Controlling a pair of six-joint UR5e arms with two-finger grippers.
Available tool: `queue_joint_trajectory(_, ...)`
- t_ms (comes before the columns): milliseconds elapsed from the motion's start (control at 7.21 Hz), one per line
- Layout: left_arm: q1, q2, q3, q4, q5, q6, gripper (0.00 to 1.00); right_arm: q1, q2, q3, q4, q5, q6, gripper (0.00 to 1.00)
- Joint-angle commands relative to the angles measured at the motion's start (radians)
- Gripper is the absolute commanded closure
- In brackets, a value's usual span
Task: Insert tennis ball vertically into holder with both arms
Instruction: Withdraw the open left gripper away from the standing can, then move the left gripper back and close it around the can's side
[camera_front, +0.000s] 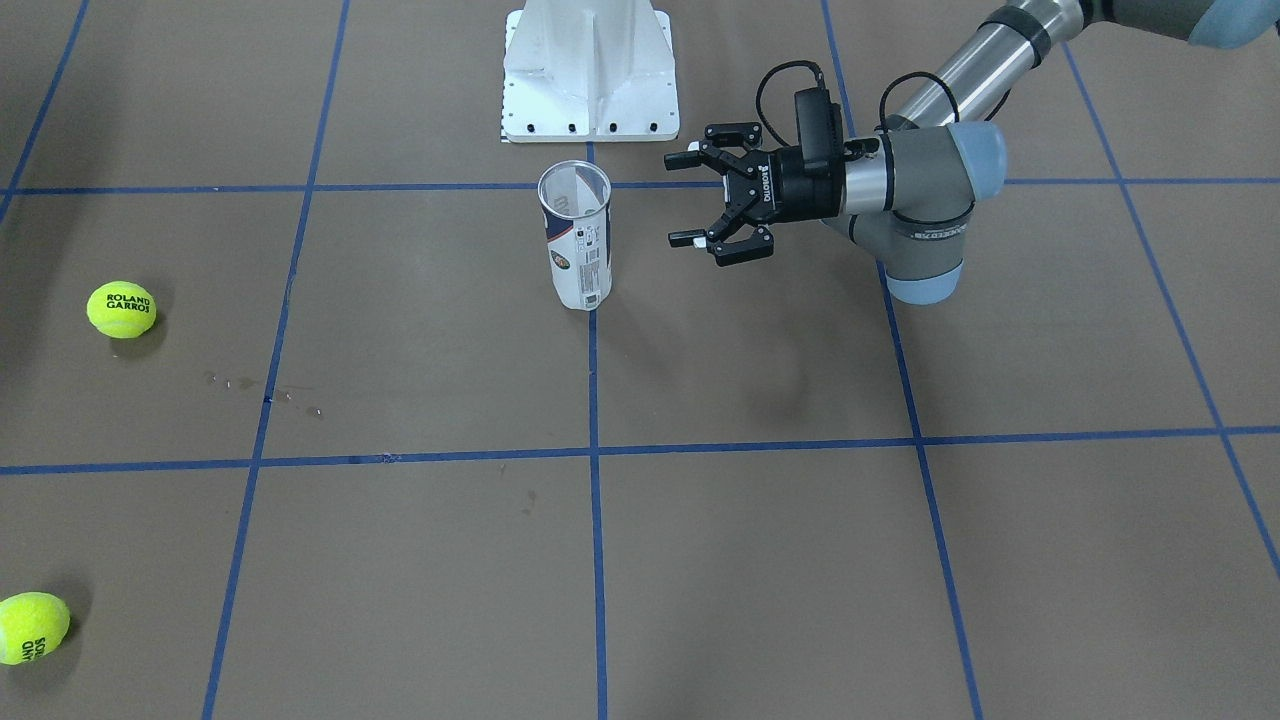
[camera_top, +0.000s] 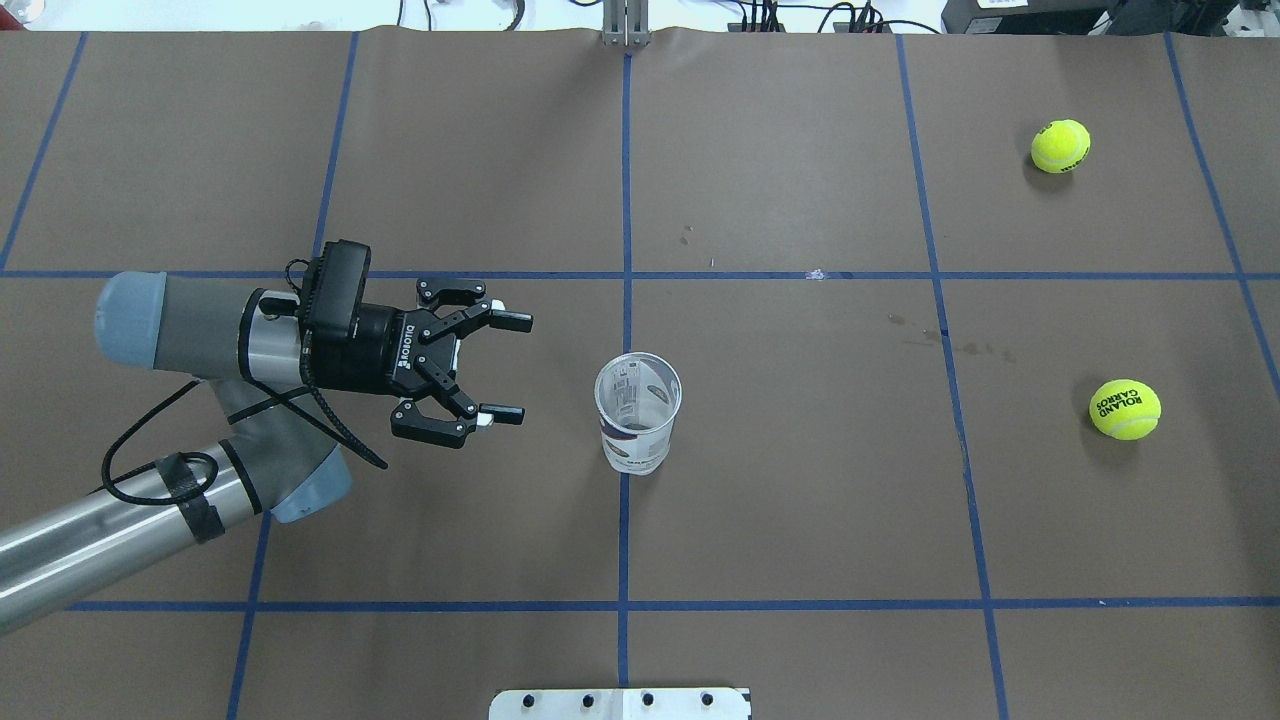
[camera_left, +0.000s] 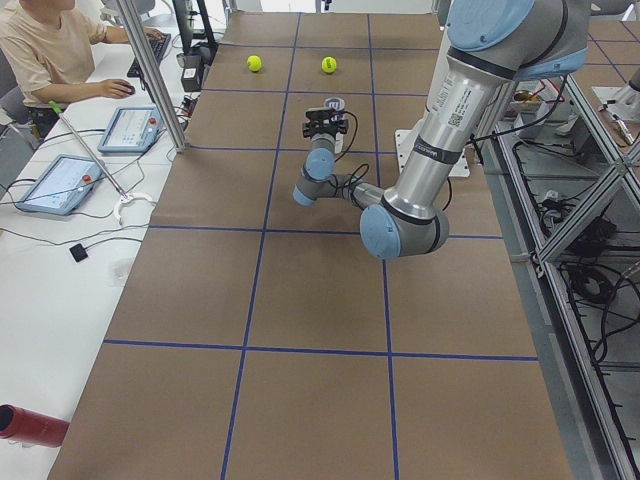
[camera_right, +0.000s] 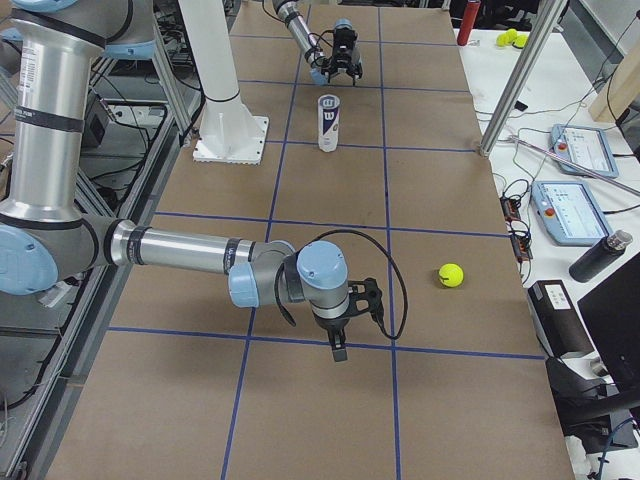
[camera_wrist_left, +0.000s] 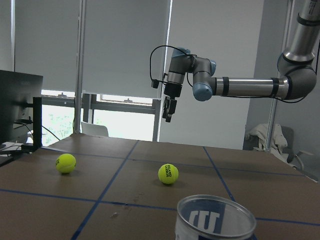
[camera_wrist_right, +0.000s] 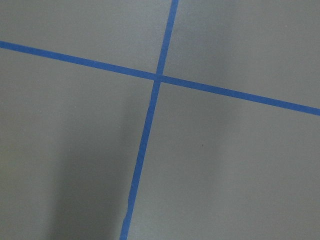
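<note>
The table (camera_top: 800, 520) is taped into blue squares. The left arm (camera_top: 90, 545) is held low with its wrist horizontal. The left gripper (camera_top: 515, 368) is spread wide, empty, and aimed sideways at the holder (camera_top: 638, 425). The holder stands upright on the centre line, mouth up, near the fingers but untouched. The right arm (camera_right: 180, 250) is bent, and the right gripper (camera_right: 341, 340) points down at bare table; it is wide open. 2 balls, the near ball (camera_top: 1125, 409) and the far ball (camera_top: 1061, 146), lie well apart on the robot's right, nearer the right arm.
</note>
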Motion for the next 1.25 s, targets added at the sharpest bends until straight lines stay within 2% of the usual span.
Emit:
queue_joint_trajectory(0,0.007,-0.009,-0.026,0.078,-0.024,0.010,0.04,0.000,-0.002,0.000,0.000,0.000,0.000,0.00)
queue_joint_trajectory(555,0.004,-0.011,-0.026,0.133,0.001,0.140,0.02,0.000,-0.004,-0.002,0.000,0.000,0.001,0.00)
queue_joint_trajectory(832,0.010,-0.014,-0.035,0.179,0.053,0.176,0.02,0.000,-0.004,-0.002,0.000,0.000,0.000,0.00)
queue_joint_trajectory(1109,0.068,-0.013,-0.035,0.190,0.132,0.229,0.01,0.000,-0.004,-0.002,0.000,0.000,0.001,0.00)
